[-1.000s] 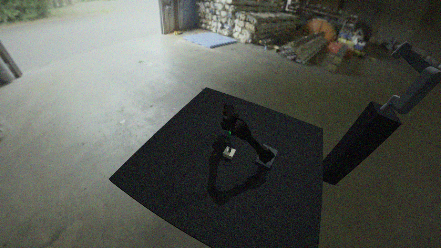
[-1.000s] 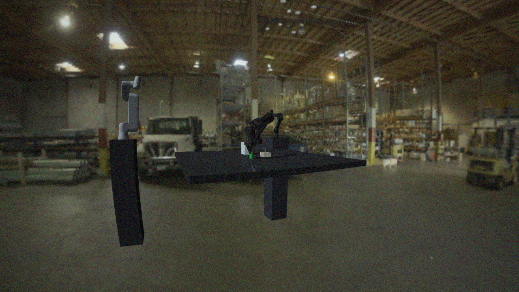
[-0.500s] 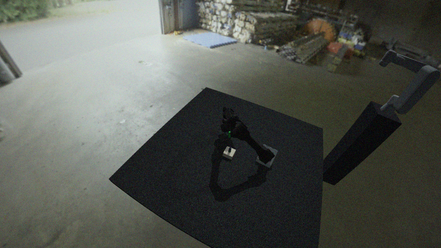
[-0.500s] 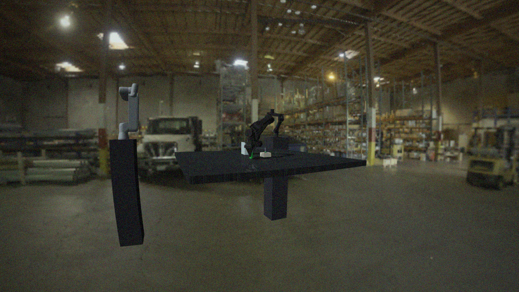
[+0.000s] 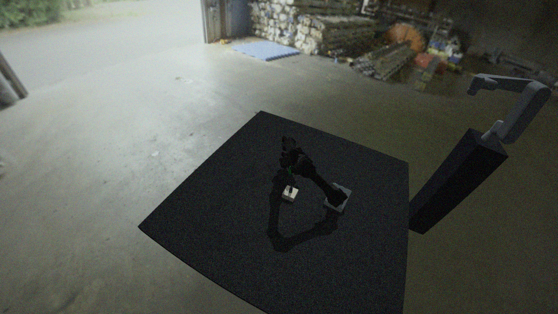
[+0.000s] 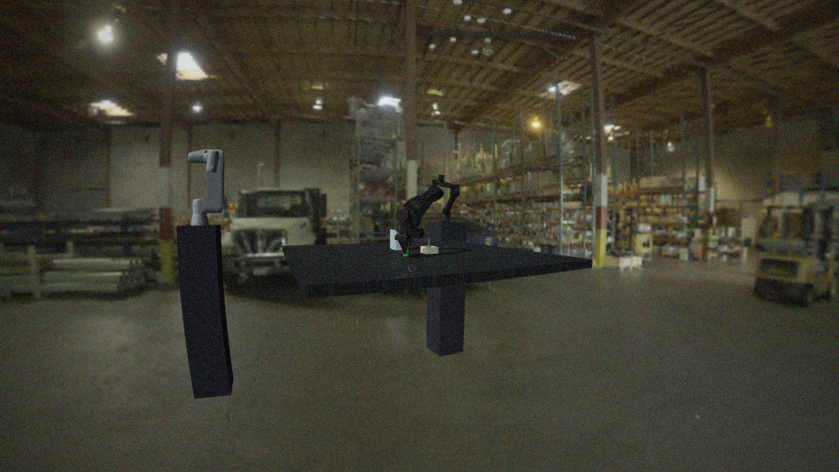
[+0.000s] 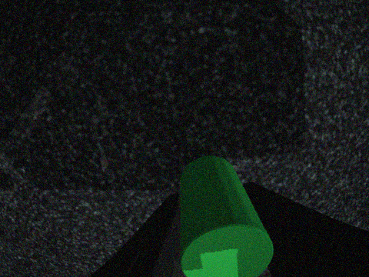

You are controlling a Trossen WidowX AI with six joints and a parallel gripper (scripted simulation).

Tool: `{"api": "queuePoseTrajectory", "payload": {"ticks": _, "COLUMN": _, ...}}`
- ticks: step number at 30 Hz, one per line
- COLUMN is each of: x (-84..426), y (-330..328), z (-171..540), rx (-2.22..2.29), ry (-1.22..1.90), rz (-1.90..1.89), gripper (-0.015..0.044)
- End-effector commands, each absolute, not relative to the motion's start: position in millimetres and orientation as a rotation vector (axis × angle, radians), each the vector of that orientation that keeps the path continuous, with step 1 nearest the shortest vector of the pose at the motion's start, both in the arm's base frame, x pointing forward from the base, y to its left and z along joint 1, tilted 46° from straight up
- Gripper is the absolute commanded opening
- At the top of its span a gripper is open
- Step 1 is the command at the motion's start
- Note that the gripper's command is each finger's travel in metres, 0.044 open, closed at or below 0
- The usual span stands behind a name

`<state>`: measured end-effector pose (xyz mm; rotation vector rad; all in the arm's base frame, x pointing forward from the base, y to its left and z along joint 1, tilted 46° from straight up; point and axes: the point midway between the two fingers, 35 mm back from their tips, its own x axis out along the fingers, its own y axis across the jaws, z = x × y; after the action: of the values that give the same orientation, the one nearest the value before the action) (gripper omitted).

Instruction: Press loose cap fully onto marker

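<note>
Green cap [image 7: 221, 226] fills the lower middle of the wrist view, upright, its top face toward the camera with a brighter square patch on it. Tool [image 7: 223, 261] is clamped on cap; dark fingers flank it left and right. Dark speckled worktop [image 7: 154, 57] behind it, with soft shadows. No holder or marker in this view.

Top view adds the layout: black arm [image 5: 312, 175] reaches from its base plate [image 5: 338, 197] across the square worktop [image 5: 234, 242], tool [image 5: 289, 168] pointing down with only a sliver of cap [image 5: 290, 169] showing. White holder [image 5: 290, 193] sits just beside, nearer the camera; marker in it too small and dark to make out. Arm shadow falls long toward the near edge. Grey camera arm [image 5: 515, 105] on a dark post stands off the worktop's right side.

Exterior view is side-on and distant: tool [image 6: 406, 249] low at the worktop [image 6: 498, 267], cap [image 6: 406, 252] a green fleck at its tip, so small I can't tell if it touches the surface. Holder [image 6: 429, 249] just right of it, thin marker [image 6: 428, 241] standing up from it, apart from cap. Small white block [image 6: 394, 238] behind the arm.

No readable writing or brands anywhere.
</note>
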<state>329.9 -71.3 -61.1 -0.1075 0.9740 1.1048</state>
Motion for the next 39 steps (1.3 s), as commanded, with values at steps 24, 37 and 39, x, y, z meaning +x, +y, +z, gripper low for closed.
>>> {"api": "queuePoseTrajectory", "payload": {"ticks": 24, "x": 323, "y": -113, "z": -17, "rx": -0.104, "ry": 0.974, "rz": 1.104, "gripper": 0.0}}
{"api": "queuePoseTrajectory", "payload": {"ticks": 37, "x": 313, "y": -97, "z": 20, "rx": -0.102, "ry": 0.976, "rz": 1.104, "gripper": 0.0}}
{"api": "queuePoseTrajectory", "payload": {"ticks": 39, "x": 312, "y": -94, "z": 25, "rx": -0.101, "ry": 0.976, "rz": 1.103, "gripper": 0.0}}
